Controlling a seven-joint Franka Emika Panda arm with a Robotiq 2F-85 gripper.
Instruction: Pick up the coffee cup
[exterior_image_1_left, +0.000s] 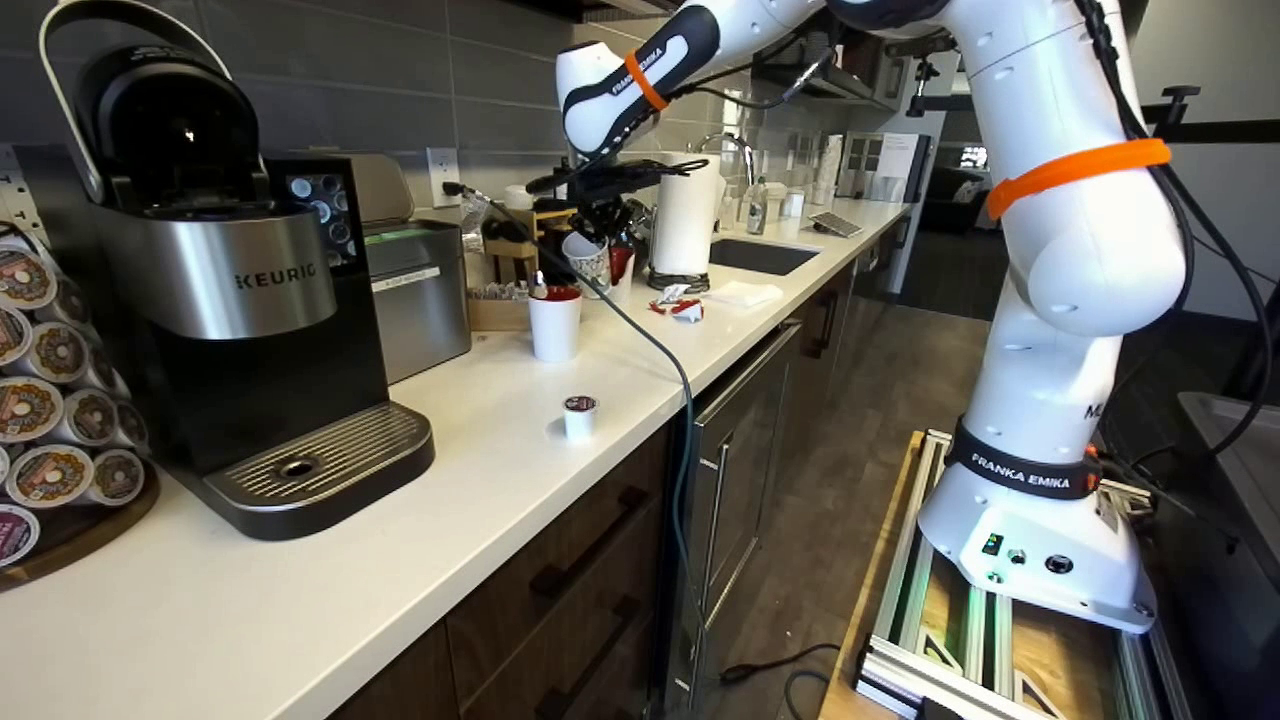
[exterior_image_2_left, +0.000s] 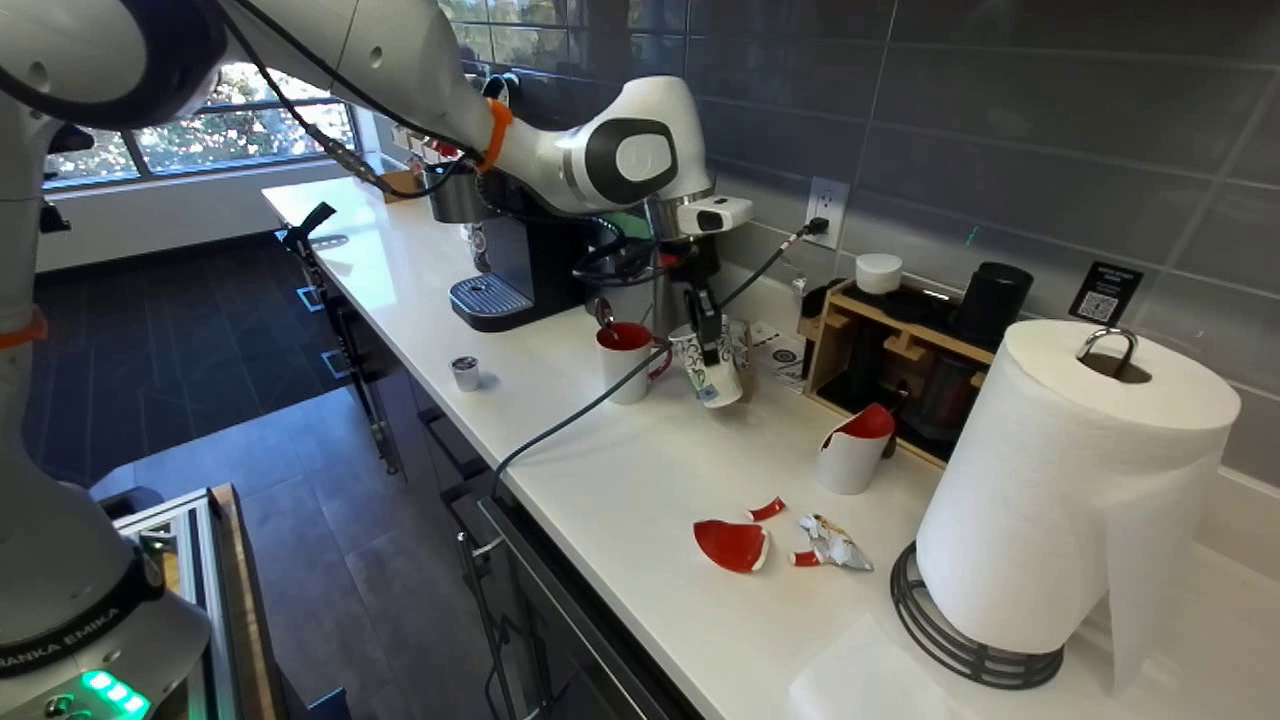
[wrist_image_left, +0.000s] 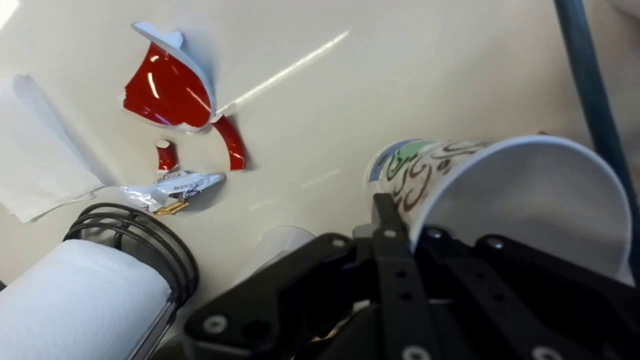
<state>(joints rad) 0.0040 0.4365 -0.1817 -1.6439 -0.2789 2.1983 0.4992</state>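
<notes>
Grips a tilted cup (wrist_image_left: 500, 200) by its wall in the claw (wrist_image_left: 409, 222) of an arm (exterior_image_1_left: 1090, 240) lettered FRANKA EMIKA, over the counter (exterior_image_1_left: 500, 440) nearer its back edge, along from a KEURIG coffee maker (exterior_image_1_left: 260, 300).

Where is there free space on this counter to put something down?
The counter has a bare patch bordered by the coffee maker and stacked pods, and another between the cable and red shards. It's crowded around the gripper, the cup it holds and the mug, and where those shards, the wrapper and paper roll sit close together.
</notes>
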